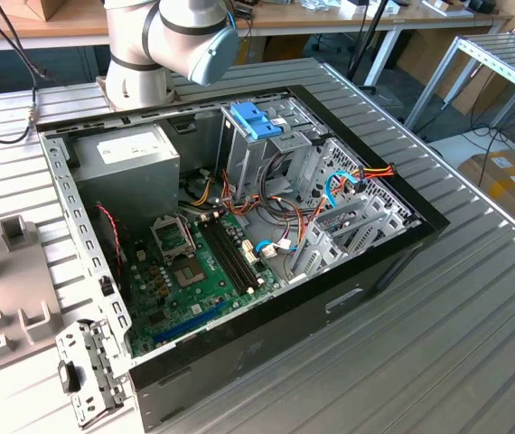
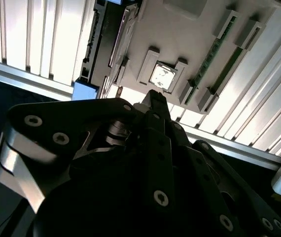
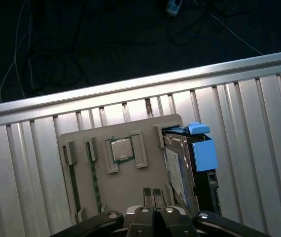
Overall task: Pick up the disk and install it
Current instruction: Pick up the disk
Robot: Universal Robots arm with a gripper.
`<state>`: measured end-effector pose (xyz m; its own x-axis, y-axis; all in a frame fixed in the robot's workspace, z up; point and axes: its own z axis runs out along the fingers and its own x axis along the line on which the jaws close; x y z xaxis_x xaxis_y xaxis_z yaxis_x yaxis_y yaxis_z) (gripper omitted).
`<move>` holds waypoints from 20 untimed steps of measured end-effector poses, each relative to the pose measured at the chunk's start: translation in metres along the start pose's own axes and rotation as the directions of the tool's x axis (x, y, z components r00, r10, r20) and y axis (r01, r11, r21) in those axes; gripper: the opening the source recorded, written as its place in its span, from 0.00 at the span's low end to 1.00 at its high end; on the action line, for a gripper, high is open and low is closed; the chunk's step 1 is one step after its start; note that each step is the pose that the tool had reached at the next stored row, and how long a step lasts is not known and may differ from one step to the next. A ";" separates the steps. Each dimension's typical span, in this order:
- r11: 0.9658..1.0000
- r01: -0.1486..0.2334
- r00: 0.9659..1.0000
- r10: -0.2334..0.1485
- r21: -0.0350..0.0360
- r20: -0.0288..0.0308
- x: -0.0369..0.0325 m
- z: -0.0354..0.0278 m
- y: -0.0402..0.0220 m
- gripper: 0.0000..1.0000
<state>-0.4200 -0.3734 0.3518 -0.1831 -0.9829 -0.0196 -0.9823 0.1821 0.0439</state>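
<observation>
gripper [image 3: 153, 193] fingers pinched together, nothing held, hovering over grey tray [image 3: 128, 180]; disk [image 3: 180, 173] on edge in tray, just beside CPU [image 3: 122, 149]; exterior view: tray at 9 o'clock of PC case [image 1: 266, 334]

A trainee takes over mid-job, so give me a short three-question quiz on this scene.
1. True or false: the disk is already in the case.
2. What sits in the middle pocket of the tray? A a chip, B a fan, C a screw.
3. Fill in: the gripper is ____ (open or shut).
Key: 1 false, it rests in the tray; 2 A; 3 shut, holding nothing.
</observation>
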 end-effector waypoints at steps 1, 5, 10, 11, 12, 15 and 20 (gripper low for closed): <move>1.000 0.011 1.000 -0.011 0.000 0.000 0.0000 0.0001 0.0000 0.11; 0.999 0.038 0.999 -0.038 -0.001 -0.002 0.0000 0.0003 0.0000 0.11; 0.997 0.072 0.997 -0.072 -0.001 -0.003 0.0000 0.0004 0.0000 0.11; 0.997 0.084 0.997 -0.084 -0.002 -0.004 0.0000 0.0004 0.0000 0.11; 0.996 0.091 0.996 -0.091 -0.002 -0.004 0.0000 0.0005 0.0000 0.11; 0.993 0.114 0.993 -0.114 -0.002 -0.005 0.0000 0.0006 0.0000 0.11; 0.989 0.145 0.989 -0.145 -0.003 -0.006 0.0000 0.0007 0.0000 0.11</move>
<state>-0.4200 -0.3734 0.3510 -0.0382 -0.9991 -0.0196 -0.9983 0.0373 0.0439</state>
